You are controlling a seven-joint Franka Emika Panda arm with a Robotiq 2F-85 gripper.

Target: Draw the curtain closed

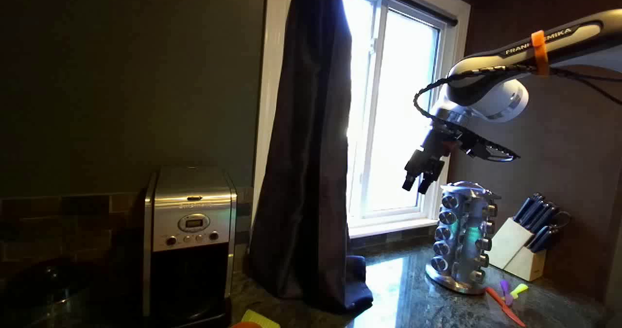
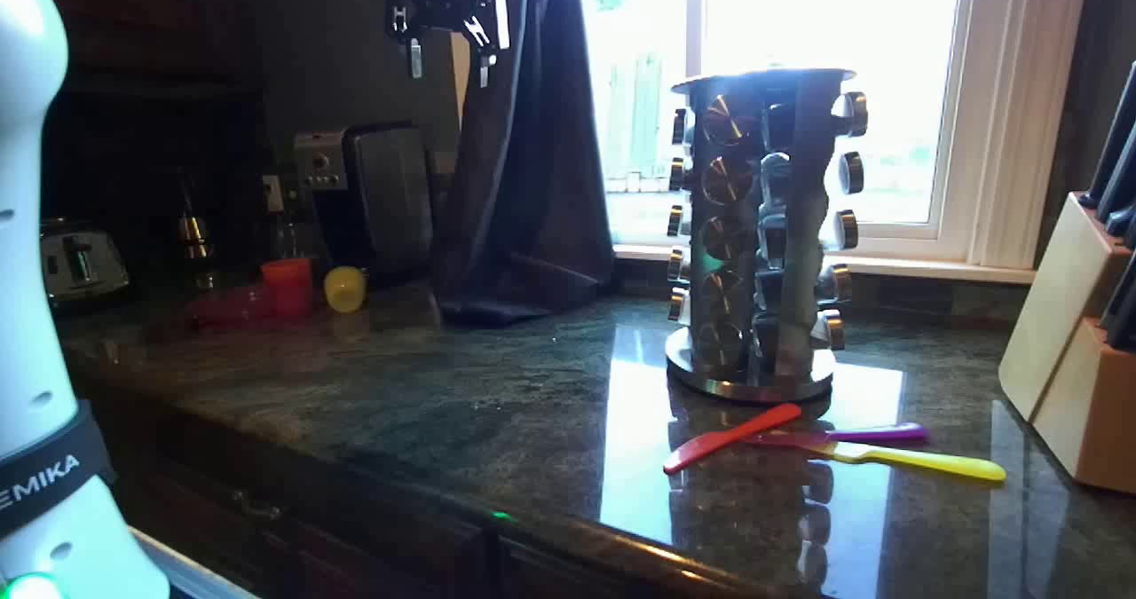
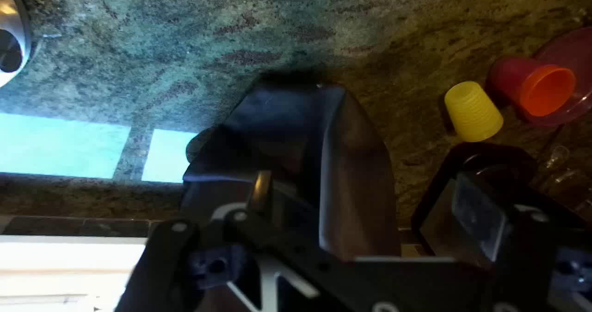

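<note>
Dark curtain (image 1: 311,172) hangs in vertical folds, pooling on the counter (image 2: 373,386); claw (image 2: 450,66) spread wide

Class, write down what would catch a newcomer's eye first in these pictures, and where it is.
Probably the bright window, with the dark curtain hanging at its left in both exterior views. The open tool hangs in midair; colourful knives lie on the counter by the rack.

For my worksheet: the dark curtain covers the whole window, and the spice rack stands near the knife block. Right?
No: in both exterior views the curtain hangs at one side, leaving much of the window uncovered. The spice rack does stand near the knife block.
</note>
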